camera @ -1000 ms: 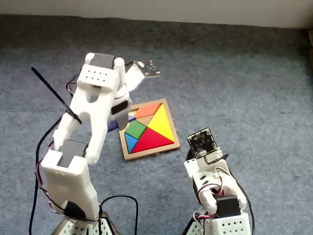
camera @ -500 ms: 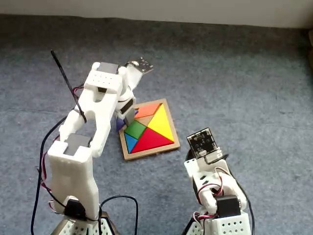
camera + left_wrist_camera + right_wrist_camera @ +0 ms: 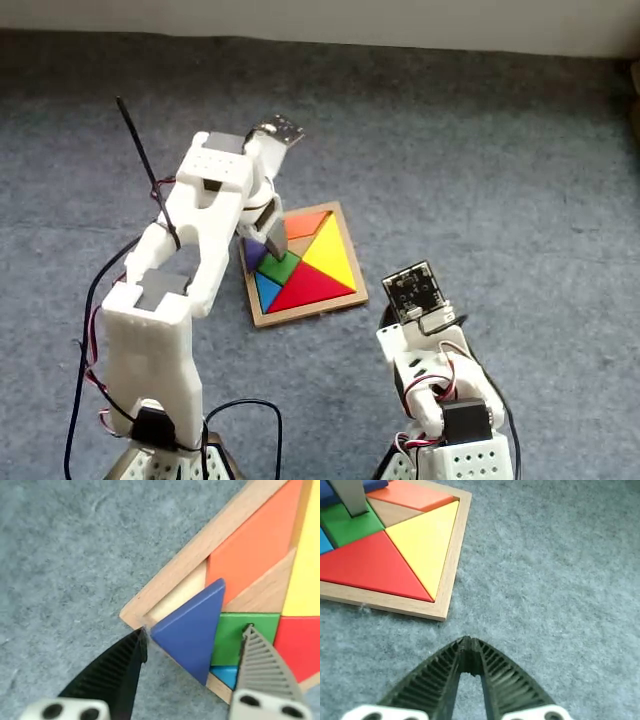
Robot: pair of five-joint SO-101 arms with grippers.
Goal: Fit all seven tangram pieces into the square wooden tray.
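Grey-carpeted desk [image 3: 500, 150]: carries everything; we note an arm on either side of the puzzle.
Wooden tray [image 3: 310, 312]: square, flat on the desk, closer to the left arm.
Red triangle [image 3: 305, 288]: seated in the tray, edge to edge with the yellow triangle [image 3: 330, 255].
Orange piece [image 3: 305, 223]: seated along the far rim.
Dark blue triangle [image 3: 192, 630]: at a tray corner, one tip over the rim, beside the green square [image 3: 227, 635]; we see bare tray floor next to it.
Left claw [image 3: 195, 630]: spread, one finger either side of the dark blue triangle, not squeezing it.
Right claw [image 3: 469, 644]: pressed together, over bare desk just beside the tray.
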